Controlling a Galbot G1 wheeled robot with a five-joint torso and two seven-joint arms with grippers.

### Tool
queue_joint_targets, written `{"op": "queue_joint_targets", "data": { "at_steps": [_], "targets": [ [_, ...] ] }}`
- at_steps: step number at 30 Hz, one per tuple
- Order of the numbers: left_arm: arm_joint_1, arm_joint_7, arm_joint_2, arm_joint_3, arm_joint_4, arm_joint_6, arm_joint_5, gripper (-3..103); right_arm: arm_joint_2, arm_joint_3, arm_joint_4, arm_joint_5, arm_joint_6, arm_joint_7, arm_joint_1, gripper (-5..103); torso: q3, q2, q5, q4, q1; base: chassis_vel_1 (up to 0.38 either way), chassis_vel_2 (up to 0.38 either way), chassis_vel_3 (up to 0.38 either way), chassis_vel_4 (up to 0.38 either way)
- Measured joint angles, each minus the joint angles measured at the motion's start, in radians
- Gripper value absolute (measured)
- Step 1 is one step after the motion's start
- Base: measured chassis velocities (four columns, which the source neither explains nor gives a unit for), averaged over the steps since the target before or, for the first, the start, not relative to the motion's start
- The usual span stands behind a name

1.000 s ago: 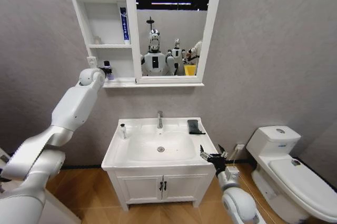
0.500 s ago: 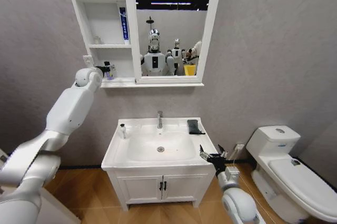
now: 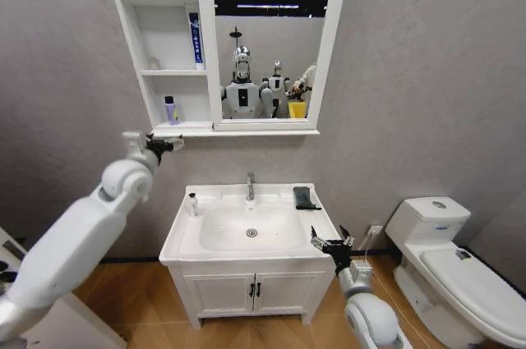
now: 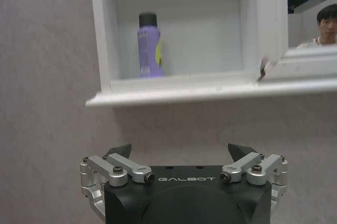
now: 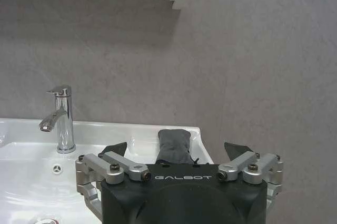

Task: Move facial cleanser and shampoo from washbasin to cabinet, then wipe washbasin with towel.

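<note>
Purple bottle [image 4: 148,45] upright on bottom shelf of cabinet [image 3: 161,53]. Left gripper [image 3: 167,145] wide, empty, just below shelf. Right gripper [image 3: 331,244] wide, empty, at washbasin [image 3: 205,238] front-right corner. Towel [image 3: 304,197] on rim, back right.

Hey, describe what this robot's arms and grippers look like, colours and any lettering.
Both arms have smooth, rounded white shells. The left gripper and right gripper match: a black body lettered GALBOT in pale text, silver metal linkages with dark bolts on each side, and dark pointed jaws.
</note>
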Motion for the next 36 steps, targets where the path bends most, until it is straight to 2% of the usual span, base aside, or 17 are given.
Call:
{"op": "queue_joint_targets", "data": {
  "at_steps": [2,3,5,6,8,12,16,20,27,36],
  "targets": [
    [0.064,0.057,-0.074,-0.003,0.088,-0.059,0.093,100,0.002,-0.003,0.000,-0.004,0.000,0.000,-0.003,100,0.000,0.000,0.0000,0.0000,0.000,0.000,0.000,0.000,0.000],
    [0.064,0.057,-0.074,-0.003,0.088,-0.059,0.093,100,0.002,-0.003,0.000,-0.004,0.000,0.000,-0.003,100,0.000,0.000,0.0000,0.0000,0.000,0.000,0.000,0.000,0.000],
    [0.093,0.072,-0.148,0.001,0.175,-0.091,0.156,100,0.003,-0.003,-0.001,-0.007,0.001,0.000,-0.005,100,0.000,0.000,0.0000,-0.0001,0.000,0.000,0.000,0.000,0.000],
    [0.093,0.072,-0.148,0.001,0.175,-0.091,0.156,100,0.003,-0.003,-0.001,-0.007,0.001,0.000,-0.005,100,0.000,0.000,0.0000,-0.0001,0.000,0.000,0.000,0.000,0.000],
    [0.114,0.094,-0.217,0.006,0.269,-0.118,0.239,100,0.005,-0.004,-0.007,-0.009,0.002,0.001,-0.006,100,0.000,0.000,0.0001,-0.0002,0.000,0.000,0.000,0.000,0.000],
    [0.128,0.106,-0.248,0.004,0.313,-0.124,0.276,100,0.007,-0.004,-0.009,-0.010,0.004,0.001,-0.006,100,0.000,0.000,0.0001,-0.0001,0.000,0.000,0.000,0.000,0.000],
    [0.139,0.150,-0.299,-0.015,0.403,-0.167,0.331,100,0.006,-0.001,-0.019,-0.010,0.009,0.001,-0.008,100,0.000,0.000,0.0001,0.0001,0.000,0.000,0.000,0.000,0.000],
    [0.139,0.166,-0.311,-0.024,0.434,-0.171,0.351,100,0.005,0.002,-0.023,-0.008,0.012,0.001,-0.008,100,0.000,0.000,0.0001,0.0001,0.000,0.000,0.000,0.000,0.000],
    [0.114,0.182,-0.330,-0.011,0.505,-0.140,0.348,100,0.004,0.012,-0.037,-0.002,0.022,0.000,-0.010,100,0.000,0.000,0.0000,0.0002,0.000,0.000,0.000,0.000,0.000],
    [0.066,0.187,-0.380,-0.011,0.590,-0.159,0.343,100,0.002,0.017,-0.053,0.002,0.030,-0.001,-0.006,100,0.000,0.000,0.0000,0.0000,0.000,0.000,0.000,0.000,0.000]
  ]
}}
